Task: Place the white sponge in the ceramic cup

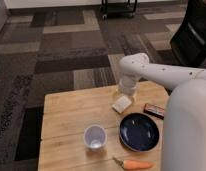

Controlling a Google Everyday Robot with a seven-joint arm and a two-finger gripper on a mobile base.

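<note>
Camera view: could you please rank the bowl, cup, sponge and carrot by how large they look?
1. Bowl, clearly largest.
2. Carrot and cup: longer versus wider, so unranked.
3. Sponge, smallest, though it lies farther from the camera.
The gripper is well above the sponge.

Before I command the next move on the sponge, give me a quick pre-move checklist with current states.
1. White sponge lying flat on the table: ok.
2. Gripper directly above the sponge's far edge: ok.
3. Sponge actually gripped: not ok.
4. Ceramic cup upright, mouth open and empty: ok.
5. Path from sponge to cup free of objects: ok; the blue bowl sits right of it.
6. Sponge in cup: not ok, not yet done.
</note>
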